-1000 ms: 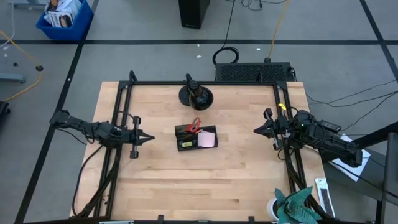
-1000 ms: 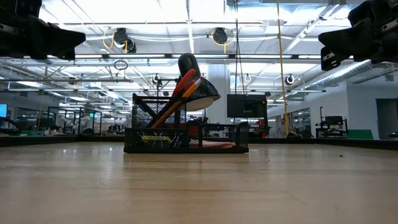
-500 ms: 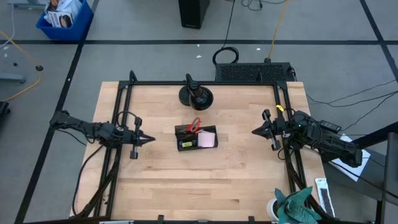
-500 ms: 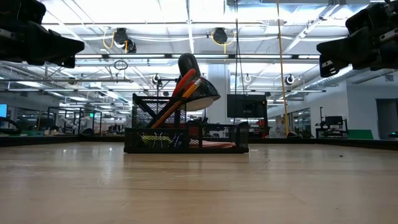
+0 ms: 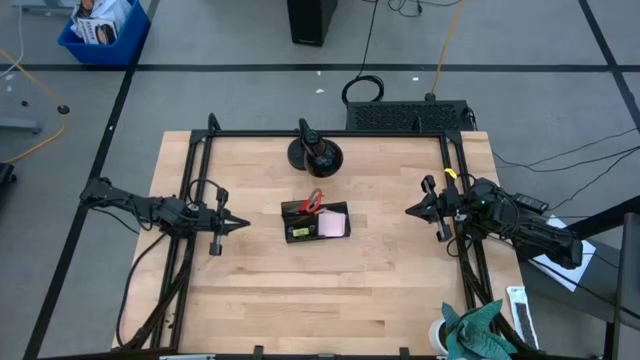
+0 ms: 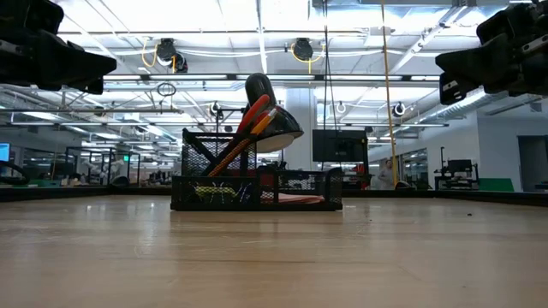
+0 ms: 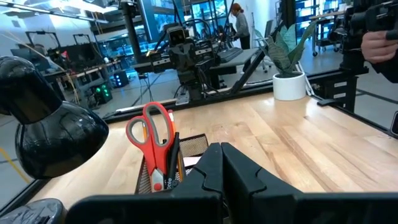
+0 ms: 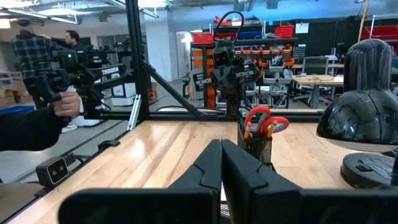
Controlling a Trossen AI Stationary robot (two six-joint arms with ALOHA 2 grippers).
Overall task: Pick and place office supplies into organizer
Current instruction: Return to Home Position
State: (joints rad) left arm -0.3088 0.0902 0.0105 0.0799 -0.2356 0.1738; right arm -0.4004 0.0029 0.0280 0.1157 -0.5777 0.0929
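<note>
The black mesh organizer [image 5: 316, 221] stands at the table's middle. Red-handled scissors [image 7: 152, 134] and orange pencils [image 6: 231, 154] stand upright in its tall compartment, and a pink sticky-note pad [image 5: 332, 227] lies in its low tray. My left gripper [image 5: 243, 224] hovers shut left of the organizer, pointing level at it. My right gripper [image 5: 410, 211] hovers shut to its right, also pointing toward it. Both are raised above the table and hold nothing. In the low view they show at the upper left [image 6: 107, 64] and upper right [image 6: 441, 68].
A black desk lamp [image 5: 314, 152] stands on its round base behind the organizer, near the far edge. Black frame rails [image 5: 200, 180] run along the table's sides. A green potted plant stands at the near right corner. A person's hand [image 8: 65, 102] holds a camera rig beyond the table.
My right gripper has sunk a little, still shut and pointing toward the organizer. The organizer and what stands in it have kept still.
</note>
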